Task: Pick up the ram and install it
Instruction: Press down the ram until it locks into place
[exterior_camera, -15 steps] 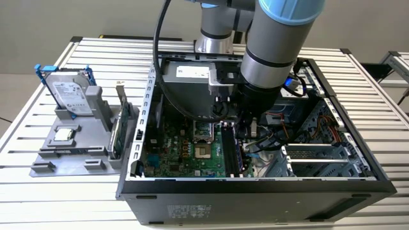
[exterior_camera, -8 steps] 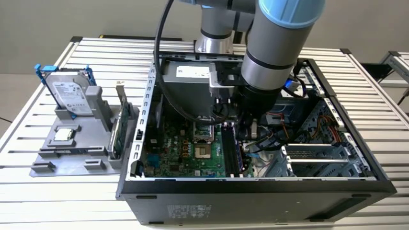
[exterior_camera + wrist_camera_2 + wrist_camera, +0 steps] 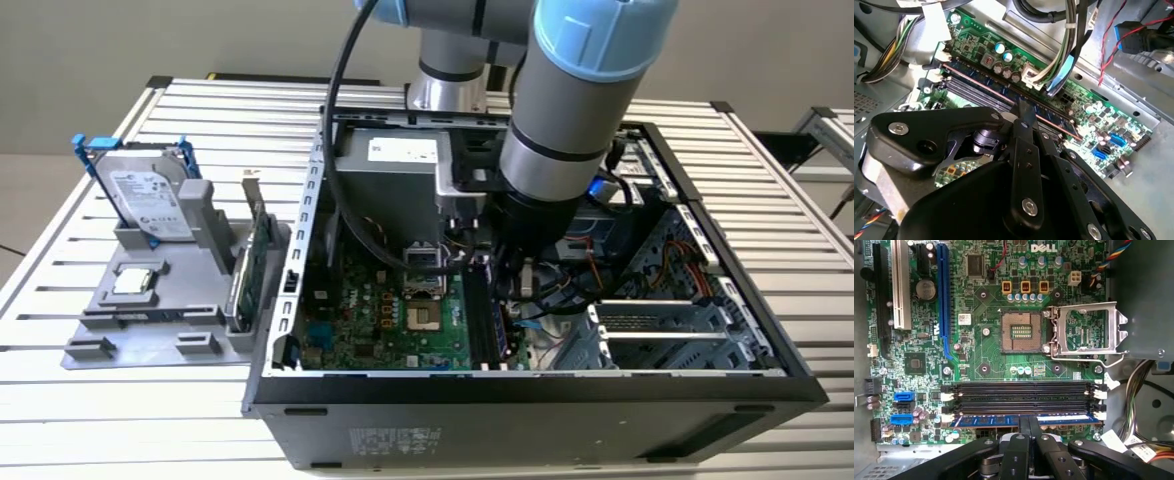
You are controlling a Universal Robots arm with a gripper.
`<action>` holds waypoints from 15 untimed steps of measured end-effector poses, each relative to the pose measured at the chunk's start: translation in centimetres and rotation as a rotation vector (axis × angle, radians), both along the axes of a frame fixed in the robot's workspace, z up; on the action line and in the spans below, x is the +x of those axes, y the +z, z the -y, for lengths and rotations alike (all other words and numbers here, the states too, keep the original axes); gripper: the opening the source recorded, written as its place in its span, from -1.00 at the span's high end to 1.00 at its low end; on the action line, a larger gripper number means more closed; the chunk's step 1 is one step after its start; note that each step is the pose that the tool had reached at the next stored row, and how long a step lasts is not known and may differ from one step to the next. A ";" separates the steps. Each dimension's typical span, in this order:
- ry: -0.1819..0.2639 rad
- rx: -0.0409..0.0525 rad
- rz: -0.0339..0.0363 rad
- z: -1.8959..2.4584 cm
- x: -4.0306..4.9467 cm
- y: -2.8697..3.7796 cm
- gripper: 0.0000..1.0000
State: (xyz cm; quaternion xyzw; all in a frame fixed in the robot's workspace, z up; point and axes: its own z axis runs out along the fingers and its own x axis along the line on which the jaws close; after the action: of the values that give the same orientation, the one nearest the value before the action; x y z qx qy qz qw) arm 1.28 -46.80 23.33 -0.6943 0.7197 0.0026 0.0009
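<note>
Grip: my gripper (image 3: pixel 1029 427) was closed on the ram (image 3: pixel 1064 418).
Progress: ram sat in the slot (image 3: pixel 1019 418) nearest me, at six o'clock from the socket (image 3: pixel 1021 332); not released.

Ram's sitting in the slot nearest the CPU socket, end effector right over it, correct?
Not quite. In the first wrist view the ram sits in the slot farthest from the CPU socket, at the board's edge. The end effector is right over it.

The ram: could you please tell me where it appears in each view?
Exterior view: dark strip under the arm, likely the ram.
First wrist view: blue strip in the slot nearest the gripper.
Second wrist view: copper-edged stick crossing the board.
Shared landmark: the empty memory slots beside it.
</note>
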 end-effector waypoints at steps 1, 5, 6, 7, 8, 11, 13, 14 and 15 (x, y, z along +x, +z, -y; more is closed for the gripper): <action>0.000 0.0000 0.0000 0.00 0.00 -0.11 1.00; 0.000 0.0000 0.0000 0.00 0.00 -0.42 1.00; 0.000 0.0000 0.0000 0.00 0.00 -0.51 1.00; 0.000 0.0002 0.0000 0.00 0.00 -0.61 1.00; 0.000 0.0001 0.0000 0.00 0.00 -0.71 1.00; 0.000 -0.0003 -0.0001 0.01 0.00 -0.85 1.00; 0.000 -0.0006 -0.0001 0.00 0.00 -0.91 1.00; 0.000 -0.0005 -0.0001 0.00 0.00 -0.94 1.00; 0.000 -0.0004 -0.0001 0.00 0.00 -0.97 1.00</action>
State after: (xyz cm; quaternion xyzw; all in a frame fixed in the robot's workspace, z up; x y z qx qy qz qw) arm 1.28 -46.81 22.36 -0.6943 0.7197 0.0024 0.0007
